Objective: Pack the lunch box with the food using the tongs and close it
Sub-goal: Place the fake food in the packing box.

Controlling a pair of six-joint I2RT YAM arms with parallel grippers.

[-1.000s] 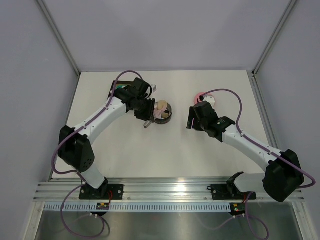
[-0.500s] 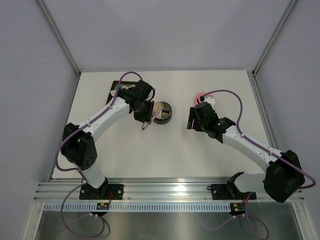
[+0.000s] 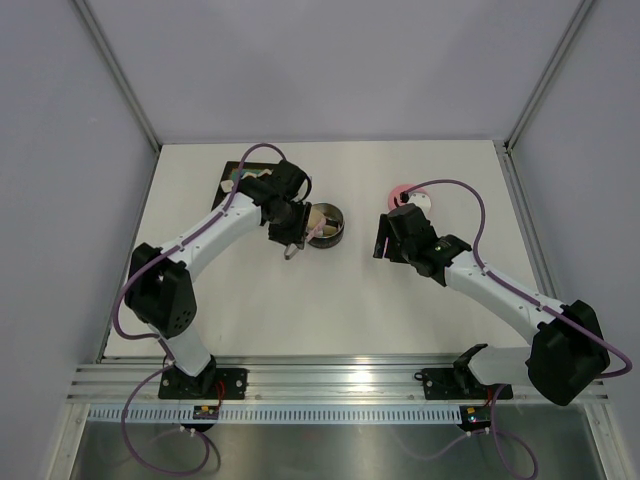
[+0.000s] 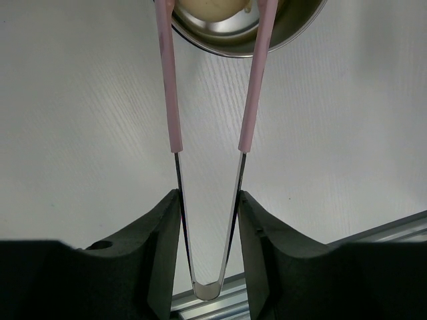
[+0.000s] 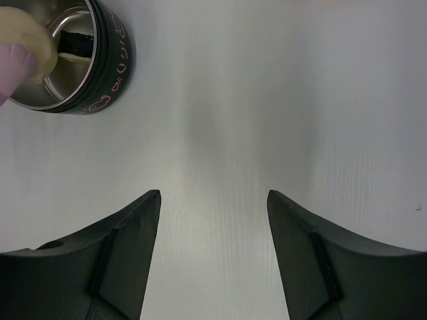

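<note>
The lunch box [image 3: 338, 232] stands mid-table, a round steel tin with a dark printed outside [image 5: 110, 63]. A pale beige piece of food [image 4: 207, 7] sits inside it, between the tips of the tongs [image 4: 168, 100]. My left gripper [image 4: 208, 194] is shut on the tongs near their joined end, and their pink arms reach over the tin's rim [image 4: 293, 30]. In the top view that gripper [image 3: 290, 228] hangs just left of the tin. My right gripper [image 5: 213, 193] is open and empty over bare table, right of the tin [image 3: 385, 240]. The pink lid [image 3: 403, 192] lies behind the right gripper.
A flat black tray [image 3: 232, 176] with more small pieces lies at the back left, partly hidden by the left arm. Grey walls enclose the table on three sides. An aluminium rail [image 3: 330, 375] runs along the near edge.
The left gripper has eased and the tongs' arms have spread a little. The left wrist has shifted slightly towards the front right. The right arm has not moved.
</note>
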